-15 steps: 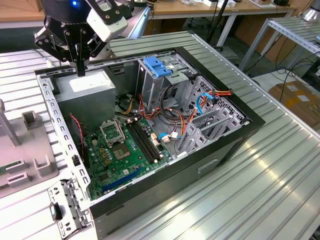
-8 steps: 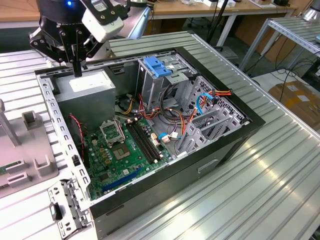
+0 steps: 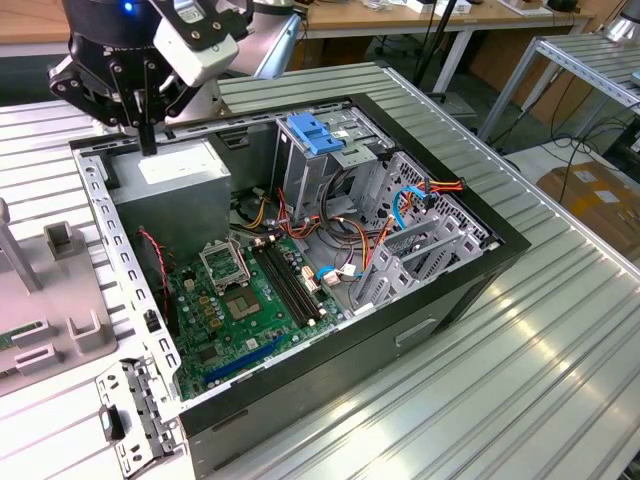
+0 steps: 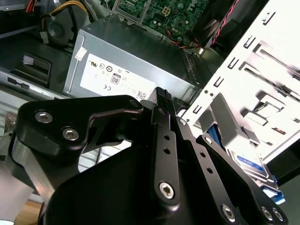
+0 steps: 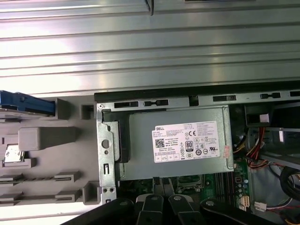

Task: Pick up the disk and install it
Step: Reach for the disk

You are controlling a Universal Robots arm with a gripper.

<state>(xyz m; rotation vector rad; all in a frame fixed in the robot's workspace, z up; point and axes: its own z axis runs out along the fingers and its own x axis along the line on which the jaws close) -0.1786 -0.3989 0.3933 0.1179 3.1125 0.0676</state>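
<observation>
Blue plastic edges the disk [image 5: 23,103], likely stiff, dense and shock-sensitive, best gripped across those plastic sides; my end effector [image 4: 161,93] hangs pinched narrow, empty.

gripper [image 3: 147,140]: black linkage bars, matte and rounded, were seen tapering to slim dark fingers [image 4: 161,101].
screws [image 4: 166,189]: silver hex-socket heads were set into the black links in the second wrist view.
casing [image 3: 195,40]: a white boxy unit was mounted beside the black body.
indicator light [image 3: 127,8]: a blue glow was shown on the dark housing.
</observation>
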